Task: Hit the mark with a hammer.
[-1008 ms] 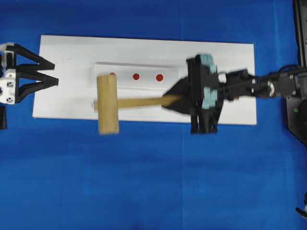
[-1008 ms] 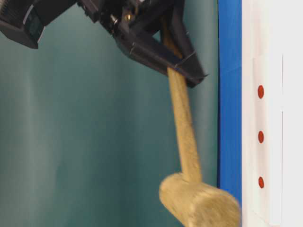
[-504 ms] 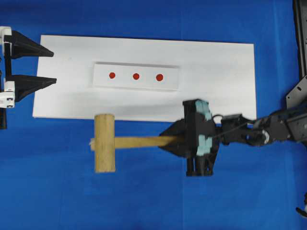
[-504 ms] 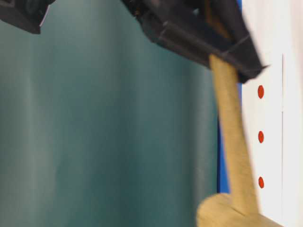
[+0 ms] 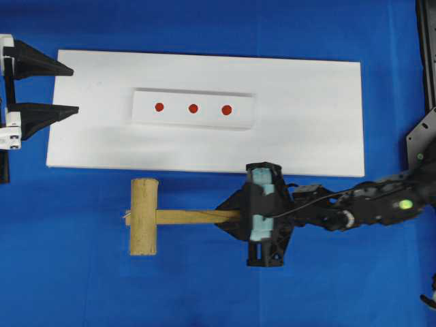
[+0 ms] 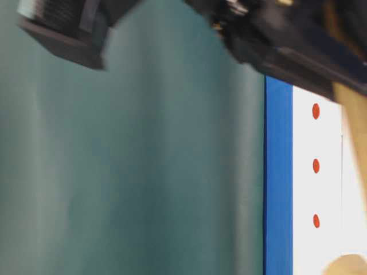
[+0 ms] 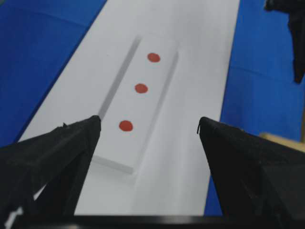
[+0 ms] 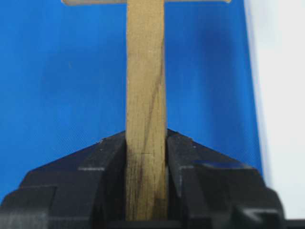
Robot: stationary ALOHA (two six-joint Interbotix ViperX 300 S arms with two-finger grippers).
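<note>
The hammer is a light-brown wooden mallet. Its head (image 5: 143, 216) and handle (image 5: 194, 216) are over the blue cloth, in front of the white board (image 5: 306, 129). My right gripper (image 5: 228, 216) is shut on the handle (image 8: 145, 95), jaws pressed on both flat sides (image 8: 145, 138). Three red marks (image 5: 193, 107) sit in a row on a raised white strip (image 5: 242, 112). My left gripper (image 5: 68, 88) is open and empty at the board's left end, facing the marks (image 7: 126, 125). In the table-level view the handle (image 6: 355, 132) and the marks (image 6: 316, 165) show.
Blue cloth (image 5: 204, 286) covers the table around the board. The right arm (image 5: 368, 210) stretches in from the right edge. A dark arm base (image 5: 426, 48) stands at the far right.
My right gripper has carried the hammer from over the leftmost mark toward the front, off the board and over the blue cloth. My left jaws have spread wider.
</note>
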